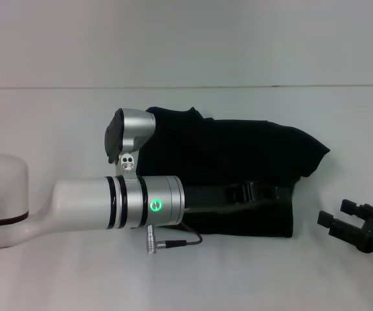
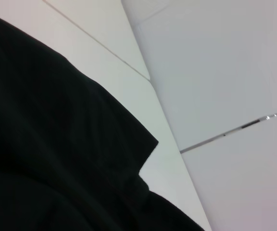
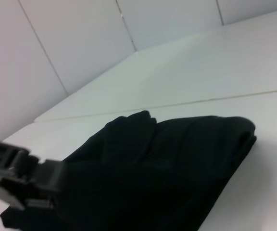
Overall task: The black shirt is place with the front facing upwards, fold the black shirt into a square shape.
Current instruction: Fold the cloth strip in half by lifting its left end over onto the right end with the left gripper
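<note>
The black shirt [image 1: 238, 152] lies folded into a compact, roughly rectangular bundle in the middle of the white table [image 1: 57, 116]; no print shows. My left arm reaches in from the left, and its gripper [image 1: 261, 193] sits low over the shirt's near right part, black against black cloth. The right wrist view shows the shirt [image 3: 172, 163] with the left gripper [image 3: 18, 178] at its edge. Black cloth [image 2: 47, 144] fills much of the left wrist view. My right gripper [image 1: 337, 215] rests open at the near right, off the shirt, holding nothing.
A seam of the table [image 1: 271, 87] runs across behind the shirt, with more of the white table beyond. A thin cable [image 1: 173, 243] hangs from the left wrist beside the shirt's near edge.
</note>
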### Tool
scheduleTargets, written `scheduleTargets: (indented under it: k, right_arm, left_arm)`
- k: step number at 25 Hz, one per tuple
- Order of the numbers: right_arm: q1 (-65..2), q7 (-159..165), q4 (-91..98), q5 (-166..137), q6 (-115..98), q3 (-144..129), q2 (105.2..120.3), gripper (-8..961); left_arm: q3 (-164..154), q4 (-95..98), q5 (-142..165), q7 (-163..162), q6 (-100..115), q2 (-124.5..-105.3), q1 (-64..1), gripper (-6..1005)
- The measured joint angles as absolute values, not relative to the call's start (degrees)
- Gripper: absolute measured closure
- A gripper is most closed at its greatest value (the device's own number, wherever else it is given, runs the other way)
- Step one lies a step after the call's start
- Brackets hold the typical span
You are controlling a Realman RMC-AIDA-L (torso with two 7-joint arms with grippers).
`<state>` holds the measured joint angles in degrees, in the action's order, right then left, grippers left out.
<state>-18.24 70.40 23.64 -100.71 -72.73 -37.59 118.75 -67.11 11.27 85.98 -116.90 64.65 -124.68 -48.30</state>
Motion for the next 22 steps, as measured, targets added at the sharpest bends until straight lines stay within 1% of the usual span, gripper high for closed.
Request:
scheduleTargets:
  k: [1,4,7,14,18,22]
  right_arm:
    - [-18.24,70.4,23.65,-100.67,-72.77,-37.32,118.75,151]
    - [-18.23,70.4,23.64,-100.63,-72.93,-36.04,118.74,151]
    - [-18.27,70.42,23.65,-100.61,-73.02,-34.84,118.74,152]
    - [-18.12,72.92,24.21,-100.56,-73.23,-29.88,118.56,152]
    - [-18.14,74.66,24.43,-100.54,-74.97,-25.61,118.05,152]
    - [-18.8,76.33,26.42,-100.68,-78.57,-23.79,117.81,153]
  left_arm:
    - [-67.27,11.43,86.0,-116.67,64.89,-124.68,-48.1,902]
    - [-67.47,11.45,86.19,-115.76,65.02,-124.71,-47.68,704]
    - [-67.49,11.87,86.04,-114.46,65.37,-124.72,-46.81,569]
    - [-67.46,18.67,85.87,-104.47,72.56,-124.71,-41.58,262]
    - [-67.39,18.97,85.84,-100.78,78.36,-124.64,-41.4,187]
    - [-67.05,21.08,85.95,-97.38,83.08,-123.99,-40.14,113]
